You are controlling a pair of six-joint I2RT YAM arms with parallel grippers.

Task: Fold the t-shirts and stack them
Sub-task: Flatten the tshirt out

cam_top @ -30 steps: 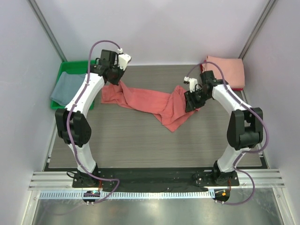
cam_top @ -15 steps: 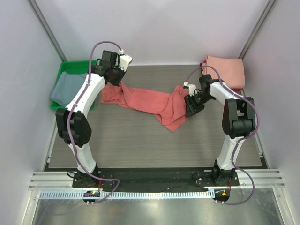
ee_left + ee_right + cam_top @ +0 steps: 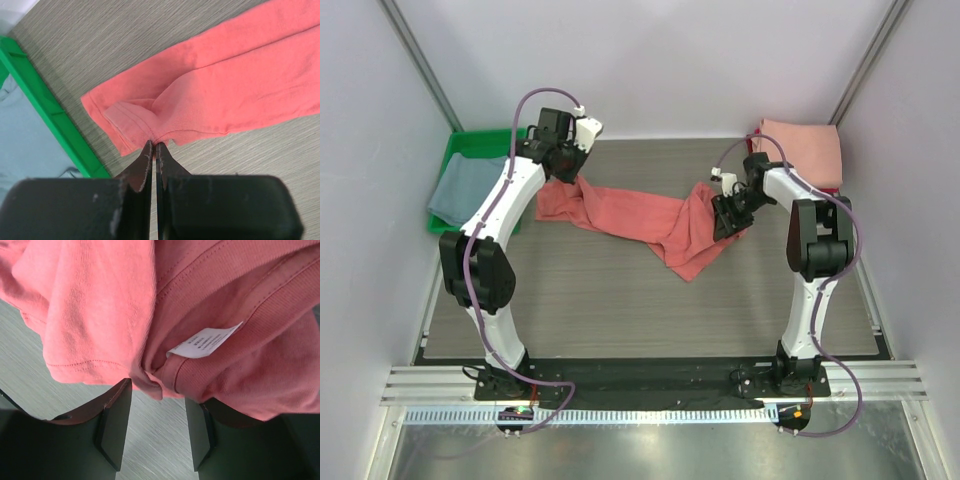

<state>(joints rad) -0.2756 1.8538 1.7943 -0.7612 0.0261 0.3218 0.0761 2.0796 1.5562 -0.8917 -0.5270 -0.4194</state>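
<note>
A coral-red t-shirt (image 3: 640, 215) lies stretched and bunched across the table. My left gripper (image 3: 568, 172) is shut on its left edge; in the left wrist view the closed fingertips (image 3: 154, 146) pinch the hem of the coral-red shirt (image 3: 225, 85). My right gripper (image 3: 725, 218) is at the shirt's right end. It is open (image 3: 156, 392), with a fold of the collar near the white neck label (image 3: 205, 340) hanging just above the gap. A pale pink t-shirt (image 3: 805, 150) lies folded at the back right. A grey-blue t-shirt (image 3: 460, 185) lies in the tray.
A green plastic tray (image 3: 470, 145) stands at the back left, its rim also in the left wrist view (image 3: 50, 110). White walls close the table on three sides. Bare wood-grain table (image 3: 620, 310) lies in front of the shirt.
The right arm's elbow has swung back and to the left, while its gripper stayed at the shirt's right end. The left arm and the shirt have hardly moved.
</note>
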